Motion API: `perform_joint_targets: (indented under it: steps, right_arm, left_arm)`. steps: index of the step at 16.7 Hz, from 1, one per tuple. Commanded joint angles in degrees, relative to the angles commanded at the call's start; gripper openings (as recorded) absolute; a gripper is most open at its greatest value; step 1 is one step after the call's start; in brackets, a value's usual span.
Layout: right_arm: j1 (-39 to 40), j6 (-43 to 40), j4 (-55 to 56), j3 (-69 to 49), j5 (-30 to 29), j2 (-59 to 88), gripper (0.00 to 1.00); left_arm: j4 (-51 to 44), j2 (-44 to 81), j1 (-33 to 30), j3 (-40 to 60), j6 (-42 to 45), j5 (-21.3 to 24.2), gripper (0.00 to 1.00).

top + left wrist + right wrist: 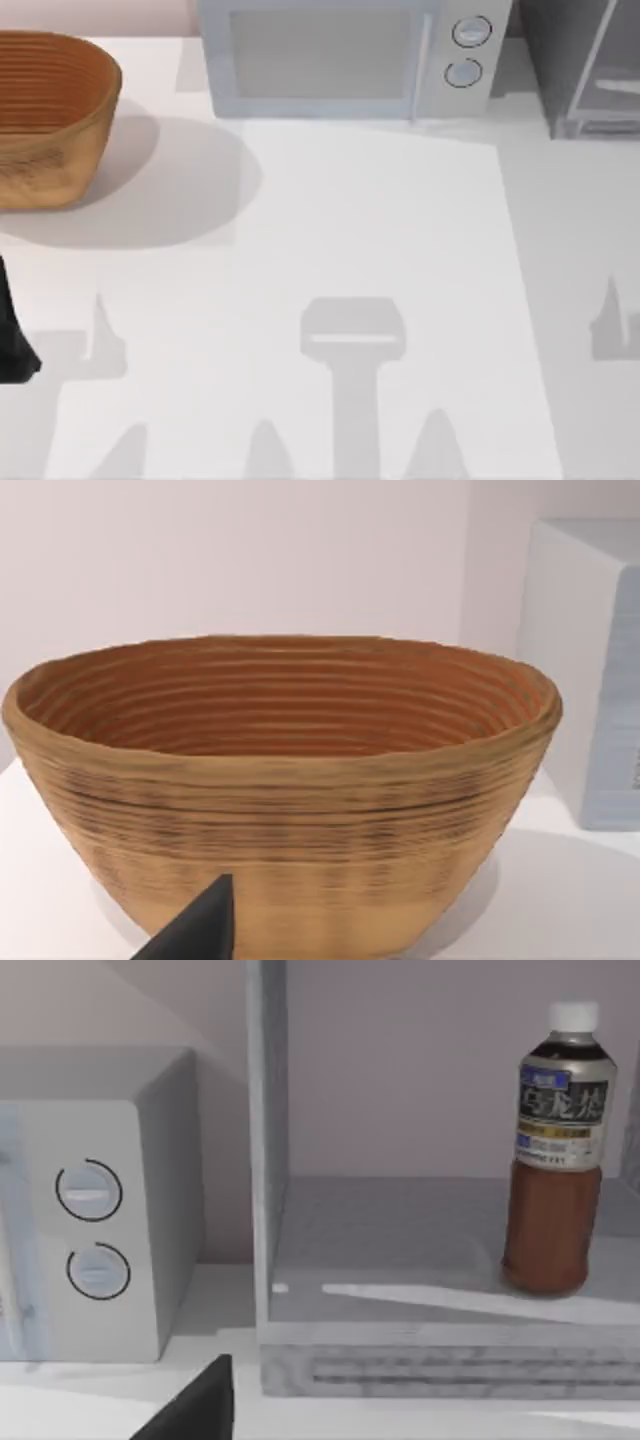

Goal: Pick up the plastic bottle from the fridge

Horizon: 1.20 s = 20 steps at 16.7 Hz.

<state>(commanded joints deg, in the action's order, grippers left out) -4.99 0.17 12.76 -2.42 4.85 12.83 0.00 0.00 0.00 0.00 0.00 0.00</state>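
The plastic bottle (555, 1190) has a white cap, a dark label and brown liquid. It stands upright on the floor of the fridge (268, 1160), whose inside shows in the right wrist view. A dark part of my right gripper (200, 1405) sits low in front of the fridge, well short of the bottle and off to one side of it. From above, the fridge (585, 70) is the dark grey box at the table's back right corner. My left arm (12, 330) rests at the table's left edge, and my left gripper (200, 930) faces the basket.
A ribbed brown basket (45, 115) stands at the back left, large in the left wrist view (290, 780). A light grey microwave (350, 55) with two round dials stands at the back centre, right beside the fridge (95, 1220). The white tabletop (350, 250) stretches across the middle.
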Motion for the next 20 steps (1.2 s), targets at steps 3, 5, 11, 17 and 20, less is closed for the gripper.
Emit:
perform_joint_targets:
  steps: [3,5,11,17,20]
  right_arm:
    - [-4.7,0.2,13.9,-1.5,4.4,14.5,1.0]
    - [-8.1,0.4,24.8,-2.3,7.6,27.1,1.0]
    - [-18.0,0.9,56.3,-4.4,17.1,66.3,1.0]
    - [-24.5,0.9,77.0,-7.4,23.6,87.4,1.0]
    - [-25.6,0.9,80.0,-8.1,24.6,89.9,1.0]
  left_arm:
    - [0.0,0.0,0.0,0.0,0.0,0.0,1.0]
    - [0.0,0.0,0.0,0.0,0.0,0.0,1.0]
    - [0.0,0.0,0.0,0.0,0.0,0.0,1.0]
    - [0.0,0.0,0.0,0.0,0.0,0.0,1.0]
    - [0.0,0.0,0.0,0.0,0.0,0.0,1.0]
